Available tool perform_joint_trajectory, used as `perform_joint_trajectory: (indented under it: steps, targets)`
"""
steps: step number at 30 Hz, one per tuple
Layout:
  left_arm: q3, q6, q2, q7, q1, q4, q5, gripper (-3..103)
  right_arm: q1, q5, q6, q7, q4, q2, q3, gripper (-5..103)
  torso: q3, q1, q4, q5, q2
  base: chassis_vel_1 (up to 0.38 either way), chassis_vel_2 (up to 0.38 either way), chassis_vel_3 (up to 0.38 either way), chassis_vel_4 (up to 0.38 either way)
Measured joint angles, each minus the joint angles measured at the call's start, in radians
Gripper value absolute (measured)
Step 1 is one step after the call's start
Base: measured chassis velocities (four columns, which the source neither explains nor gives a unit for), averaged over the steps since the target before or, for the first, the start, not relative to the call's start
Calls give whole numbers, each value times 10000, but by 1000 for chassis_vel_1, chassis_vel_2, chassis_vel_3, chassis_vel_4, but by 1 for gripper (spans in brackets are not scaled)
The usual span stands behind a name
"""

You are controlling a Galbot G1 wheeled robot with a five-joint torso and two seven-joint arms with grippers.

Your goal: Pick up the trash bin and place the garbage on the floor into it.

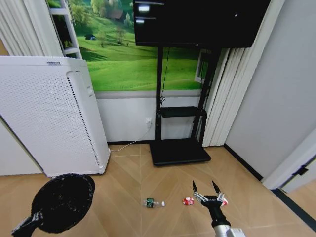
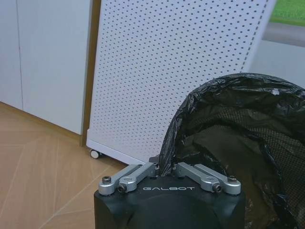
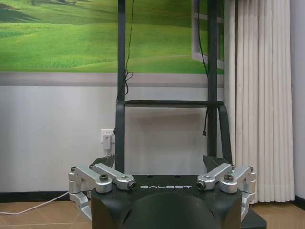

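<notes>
Holding, left arm: I have the left gripper [image 2: 164, 168] clamped on the rim of the trash bin [image 1: 61, 201], fingers pinched together on the edge where the black liner folds over it.
Trash bin: it hangs tilted at the lower left of the head view, its mouth turned toward the camera, raised off the wooden floor [image 1: 128, 187] as far as I can tell. In the left wrist view I see the black mesh and the crinkled liner [image 2: 228, 138] inside it.
Right arm: the right gripper [image 1: 208, 193] is stretched forward low at the lower right of the head view, fingers spread wide with nothing between them. The right wrist view shows both fingers [image 3: 101, 162] splayed apart, pointed at the wall and the black TV stand [image 3: 167, 102].
Bottle: the clear bottle [image 1: 153, 203] with the green label lies on its side on the floor, between the bin and the right gripper, apart from both.
Wrappers: one red-and-white wrapper [image 1: 187, 201] lies on the floor just beside the gripper's left fingertip. A second wrapper [image 1: 224, 201] peeks out just by the right fingertip, partly hidden by the gripper.
Air purifier: the tall white perforated air purifier [image 1: 49, 116] stands on the floor behind the bin, against the wall.
</notes>
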Motion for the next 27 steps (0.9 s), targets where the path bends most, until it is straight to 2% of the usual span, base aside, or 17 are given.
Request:
perform_joint_trajectory:
  steps: [4, 8, 11, 14, 15, 19, 21, 23, 26, 27]
  targets:
    - [74, 0, -44, -12, -15, 81, 114, 2, 135, 17, 23, 170, -251, -162, -209, 100, 0, 0, 0, 0, 0, 201, 213, -203, -231]
    - [105, -21, -68, -35, 0, 107, 152, 2, 386, 121, -36, 395, -650, -655, -461, 100, 0, 0, -1, -1, 0, 231, 243, -228, -226]
    - [107, -58, -117, -71, 93, 187, 125, 2, 971, 445, -690, 591, -1452, -1538, -669, 100, 0, 0, -3, -3, 0, 169, 144, -141, -197]
    - [107, -70, -169, -80, 143, 196, 107, 2, 1199, 649, -935, 730, -1728, -1794, -782, 100, 0, 0, -2, 0, 0, 78, 51, -71, -88]
    - [115, -66, -261, -81, 235, 210, 122, 2, 1537, 997, -1275, 923, -2169, -2183, -1012, 100, 1, 0, 2, 1, 0, 0, 0, 0, 0]
    - [156, 149, -414, -142, 438, 247, 208, 2, 2168, 1203, -1646, 1005, -2877, -2684, -1481, 100, 0, 0, 1, 2, 0, -22, -17, 48, 19]
    - [146, 394, -599, -650, 535, 437, 208, 2, 2958, 1230, -1836, 1178, -3961, -3058, -2228, 100, 1, 1, 0, 2, 0, -53, -42, 60, 44]
    - [114, 427, -640, -750, 540, 482, 203, 2, 3122, 1183, -1862, 1225, -4178, -3086, -2351, 100, 1, 1, 0, 2, 0, 0, 0, 0, 0]
    - [-82, 615, -789, -1057, 697, 509, 24, 2, 4082, 795, -2061, 1180, -5693, -3200, -2952, 100, 1, 1, 2, 4, 0, 0, 0, 0, 0]
    - [-82, 615, -789, -1057, 697, 509, 24, 2, 4082, 795, -2061, 1180, -5693, -3200, -2952, 100, 1, 1, 2, 4, 0, 0, 0, 0, 0]
